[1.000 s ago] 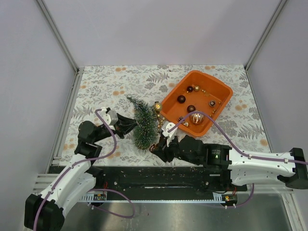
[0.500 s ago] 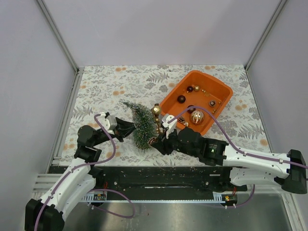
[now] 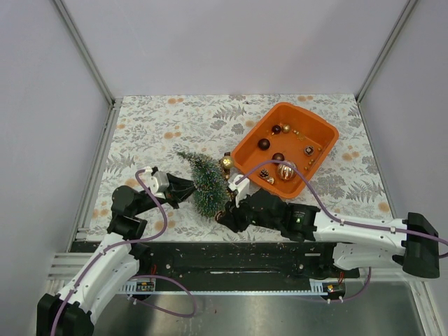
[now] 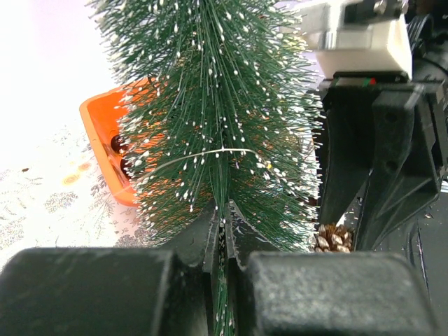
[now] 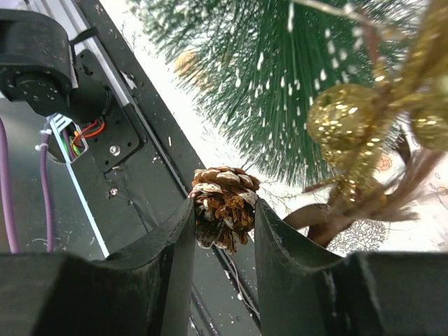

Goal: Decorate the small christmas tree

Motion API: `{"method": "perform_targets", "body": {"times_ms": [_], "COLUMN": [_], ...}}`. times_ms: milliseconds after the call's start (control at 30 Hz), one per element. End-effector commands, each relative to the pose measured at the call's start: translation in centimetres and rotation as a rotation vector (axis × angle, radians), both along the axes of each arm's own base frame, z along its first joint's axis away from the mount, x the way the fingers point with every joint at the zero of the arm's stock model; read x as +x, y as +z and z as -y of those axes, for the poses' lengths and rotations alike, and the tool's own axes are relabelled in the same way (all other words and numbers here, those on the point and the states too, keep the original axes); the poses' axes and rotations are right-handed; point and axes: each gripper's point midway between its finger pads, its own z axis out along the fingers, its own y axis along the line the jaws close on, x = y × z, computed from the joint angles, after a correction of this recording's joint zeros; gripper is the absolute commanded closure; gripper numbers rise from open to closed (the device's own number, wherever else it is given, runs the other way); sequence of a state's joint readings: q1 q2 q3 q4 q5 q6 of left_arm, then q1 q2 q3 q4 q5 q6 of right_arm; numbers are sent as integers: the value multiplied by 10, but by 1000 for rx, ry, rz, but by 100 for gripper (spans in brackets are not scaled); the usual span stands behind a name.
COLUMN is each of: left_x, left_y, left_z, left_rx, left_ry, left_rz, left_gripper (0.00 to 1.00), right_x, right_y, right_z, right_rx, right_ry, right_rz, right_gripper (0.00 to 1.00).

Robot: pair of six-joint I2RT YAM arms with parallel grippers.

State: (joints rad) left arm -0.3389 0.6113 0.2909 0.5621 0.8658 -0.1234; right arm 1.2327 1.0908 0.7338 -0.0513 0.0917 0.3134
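Pinching the small christmas tree (image 3: 205, 183) by its bristles, the left gripper (image 3: 183, 187) is holding it tilted near the tabletop's (image 3: 161, 119) near edge, tip pointing far-left. The right gripper (image 3: 225, 212), half-closed around a pine cone (image 5: 222, 207), is sitting just right of the tree's base.

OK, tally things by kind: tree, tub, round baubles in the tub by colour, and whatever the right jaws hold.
frosted dark green bottle-brush christmas tree: 1
orange plastic tub: 1
dark brown round baubles in the tub: 3
gold round baubles in the tub: 2
brown pine cone in the jaws of the right gripper: 1
Total: 8
Tiny bits in the tub: unclear.
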Motion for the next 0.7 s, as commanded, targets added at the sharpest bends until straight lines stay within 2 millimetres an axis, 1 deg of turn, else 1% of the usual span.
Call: {"method": "perform_targets", "body": {"times_ms": [0, 100, 267, 333, 433, 600, 667], "left_x": [-3, -4, -5, -5, -6, -7, -7], "left_y": [-9, -9, -13, -14, -15, -14, -14], "left_z": [0, 0, 0, 0, 0, 0, 1], "left_rx": [18, 19, 23, 23, 25, 29, 30], "left_ry": [-10, -13, -17, -17, -20, -25, -26], "left_rz": [-7, -4, -3, -6, -9, -3, -6], "left_gripper": [92, 92, 92, 92, 92, 92, 92], "right_x": [4, 6, 9, 10, 13, 15, 15], "right_y": [40, 54, 78, 83, 81, 62, 51], "right_z": [-22, -22, -11, -8, -7, -5, -4], "right_rx": [114, 141, 201, 209, 196, 152, 129], "right_ry": [27, 22, -9, -17, -28, -47, -51], "right_rz": [28, 51, 93, 110, 119, 99, 85], "right_gripper": [89, 89, 89, 89, 89, 89, 89]}}
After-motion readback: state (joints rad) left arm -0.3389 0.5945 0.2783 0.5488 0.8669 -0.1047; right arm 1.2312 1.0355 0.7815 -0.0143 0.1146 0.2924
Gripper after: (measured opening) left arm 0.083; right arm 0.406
